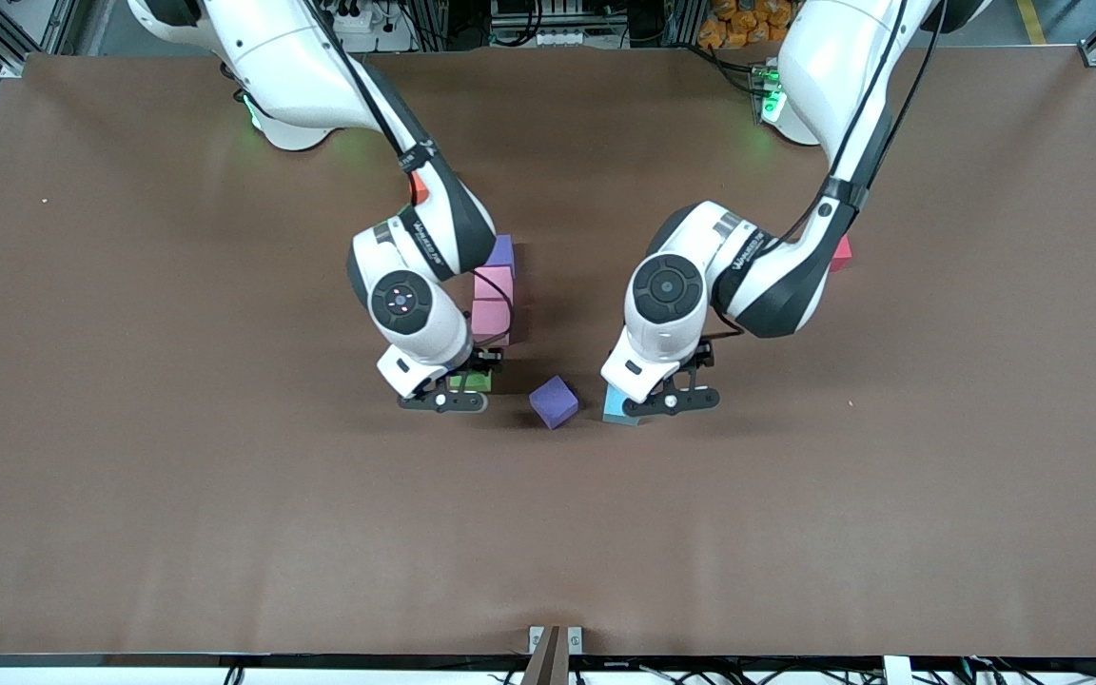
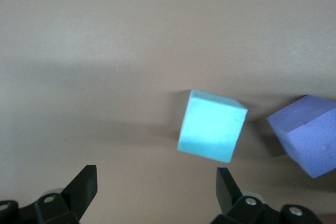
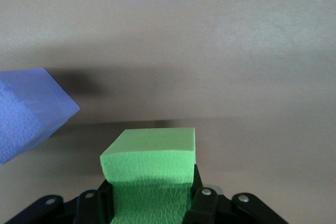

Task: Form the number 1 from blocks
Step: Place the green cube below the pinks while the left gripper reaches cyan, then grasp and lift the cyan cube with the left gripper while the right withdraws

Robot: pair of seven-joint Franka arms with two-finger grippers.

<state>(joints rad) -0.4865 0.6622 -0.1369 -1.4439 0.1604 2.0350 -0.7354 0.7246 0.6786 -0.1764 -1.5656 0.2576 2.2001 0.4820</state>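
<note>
A column of blocks lies mid-table: a purple block (image 1: 501, 251), then two pink blocks (image 1: 492, 283) (image 1: 488, 319) nearer the camera. At the column's near end my right gripper (image 1: 443, 400) (image 3: 151, 184) is shut on a green block (image 1: 471, 382) (image 3: 149, 163), low over the table. A loose purple block (image 1: 553, 401) (image 2: 310, 136) (image 3: 26, 114) lies tilted beside it. My left gripper (image 1: 670, 400) (image 2: 156, 187) is open, raised over the table, with nothing between its fingers. The light blue block (image 1: 617, 407) (image 2: 211, 125) sits just ahead of the fingertips, partly hidden under the hand in the front view.
A red block (image 1: 841, 252) peeks out from under the left arm, toward the robots' side. An orange-red block (image 1: 420, 188) shows beside the right arm's forearm. Brown table surface (image 1: 225, 476) stretches wide toward the camera and both ends.
</note>
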